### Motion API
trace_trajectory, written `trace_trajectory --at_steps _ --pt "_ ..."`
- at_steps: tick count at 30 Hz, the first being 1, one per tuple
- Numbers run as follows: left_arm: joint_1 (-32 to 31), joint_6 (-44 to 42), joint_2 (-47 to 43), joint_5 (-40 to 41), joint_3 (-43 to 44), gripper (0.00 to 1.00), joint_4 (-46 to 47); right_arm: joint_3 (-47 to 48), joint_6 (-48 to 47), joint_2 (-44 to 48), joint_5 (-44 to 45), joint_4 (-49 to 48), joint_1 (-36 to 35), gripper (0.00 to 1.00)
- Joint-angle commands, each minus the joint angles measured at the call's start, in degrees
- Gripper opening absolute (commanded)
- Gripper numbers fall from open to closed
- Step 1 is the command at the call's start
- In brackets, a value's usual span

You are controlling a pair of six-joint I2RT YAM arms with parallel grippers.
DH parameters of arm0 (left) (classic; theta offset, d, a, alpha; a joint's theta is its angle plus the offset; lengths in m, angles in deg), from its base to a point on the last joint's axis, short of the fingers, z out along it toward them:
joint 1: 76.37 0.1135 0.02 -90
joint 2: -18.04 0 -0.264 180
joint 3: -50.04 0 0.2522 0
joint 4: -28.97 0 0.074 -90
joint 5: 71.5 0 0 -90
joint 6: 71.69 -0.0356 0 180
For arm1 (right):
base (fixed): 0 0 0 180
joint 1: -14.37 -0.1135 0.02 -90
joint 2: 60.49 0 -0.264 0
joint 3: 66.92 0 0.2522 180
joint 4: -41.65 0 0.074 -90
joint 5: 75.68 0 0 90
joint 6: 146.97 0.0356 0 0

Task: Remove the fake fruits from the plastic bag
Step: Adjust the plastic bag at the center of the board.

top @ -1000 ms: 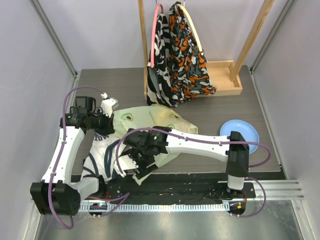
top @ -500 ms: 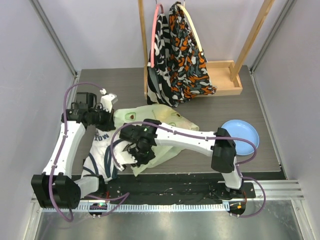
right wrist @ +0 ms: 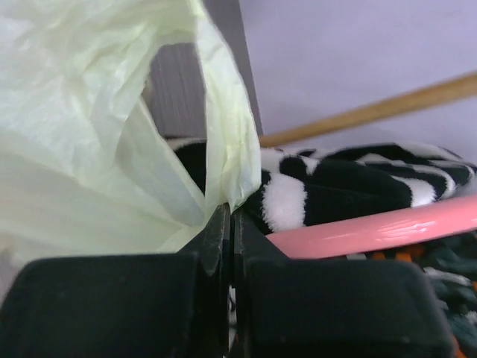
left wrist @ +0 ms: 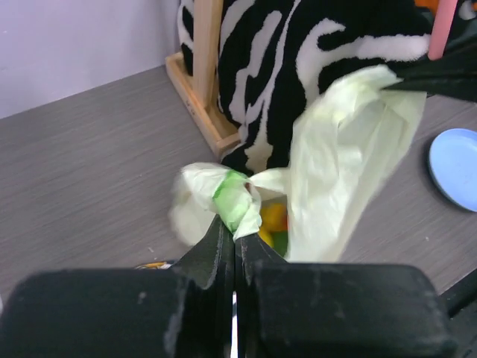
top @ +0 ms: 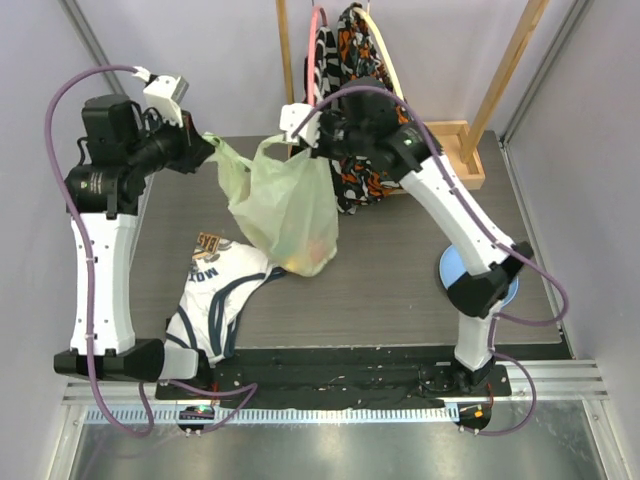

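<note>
The pale yellow-green plastic bag point(top: 285, 205) hangs in the air between both arms, above the table's middle. My left gripper point(top: 207, 141) is shut on the bag's left handle point(left wrist: 235, 195). My right gripper point(top: 300, 140) is shut on the bag's right edge point(right wrist: 227, 160). The fake fruits point(top: 308, 255) weigh down the bag's bottom as orange and yellow shapes seen through the plastic. In the left wrist view, yellow and green fruits point(left wrist: 273, 224) show inside the bag's mouth.
A white garment with navy stripes point(top: 215, 300) lies on the table at the lower left. Patterned cloths point(top: 355, 110) hang on a wooden rack point(top: 455, 160) right behind my right gripper. A blue plate point(top: 455, 262) sits at the right.
Both arms have risen from the table and lifted the bag with them. The right gripper has closed on the bag's edge. The bag now hangs stretched instead of lying flat.
</note>
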Motion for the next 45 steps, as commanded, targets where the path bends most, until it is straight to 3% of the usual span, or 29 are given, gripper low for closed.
trace_trajectory --at_steps 1,4,5,7,8,11,12,13,14,15,18,21,25,29,34,35,38,45 --pt "0.22 3.59 -4.3 -4.76 -3.72 0.0 -2.88 -9.52 -5.46 11.21 -0.48 -4.33 2.73 0.01" --pt "0.14 3.15 -9.49 -8.98 -11.03 0.0 -4.63 -24.45 -10.9 21.48 -1.1 -4.5 3.97 0.01" --pt "0.05 3.06 -12.9 -9.68 -15.58 0.0 -5.51 -33.54 -13.01 24.21 -0.66 -3.98 3.88 0.01" --pt "-0.04 1.93 -15.73 -12.93 -19.56 0.0 -9.54 -43.43 -20.8 33.23 0.92 -3.54 3.97 0.01" --pt "0.05 1.74 -18.01 -13.9 -24.11 0.0 -10.87 -52.7 -23.2 35.81 2.14 -3.54 3.97 0.01" --pt "0.05 2.26 -22.32 -17.15 -30.46 0.0 -13.96 -67.49 -26.83 45.22 5.84 -3.54 3.88 0.04" --pt "-0.04 2.96 -23.03 -17.6 -33.88 0.0 -14.05 -69.99 -26.74 46.72 6.19 -3.45 3.88 0.12" --pt "-0.04 3.67 -23.65 -18.12 -35.3 0.0 -13.53 -72.02 -26.48 48.04 6.63 -3.62 3.97 0.26" --pt "0.05 5.59 -24.18 -18.13 -36.53 0.0 -12.82 -73.61 -25.0 49.88 6.9 -4.32 3.88 0.49" --pt "0.05 6.22 -24.79 -18.22 -38.2 0.0 -11.95 -73.36 -23.24 50.34 7.34 -5.2 3.88 0.6" --pt "0.05 8.68 -24.45 -18.57 -38.57 0.0 -8.08 -66.0 -12.0 49.21 8.4 -8.99 3.88 0.8" --pt "0.05 11.32 -23.05 -20.06 -37.17 0.0 -4.3 -51.86 -2.77 44.47 4.8 -3.46 3.97 0.85" --pt "0.05 15.18 -19.89 -21.99 -33.75 0.0 0.44 -37.18 9.87 38.23 -3.54 0.94 1.1 0.85" --pt "0.05 16.85 -19.35 -21.29 -33.38 0.0 1.42 -33.72 13.78 35.14 -0.84 0.51 -7.61 0.81" --pt "0.05 18.7 -20.49 -21.56 -34.61 0.0 2.21 -42.84 15.88 33.39 -1.01 -5.63 -14.65 0.55" --pt "0.05 18.88 -21.36 -20.95 -35.22 0.0 1.86 -45.91 16.5 32.77 -1.27 -8.08 -15.62 0.44" --pt "0.14 18.79 -23.47 -20.24 -37.86 0.0 0.9 -51.01 17.99 30.14 -1.19 -12.13 -15.81 0.27" --pt "1.1 15.89 -27.17 -18.57 -40.94 0.0 -2.62 -63.5 26.51 27.67 13.83 -25.93 -15.63 0.12"
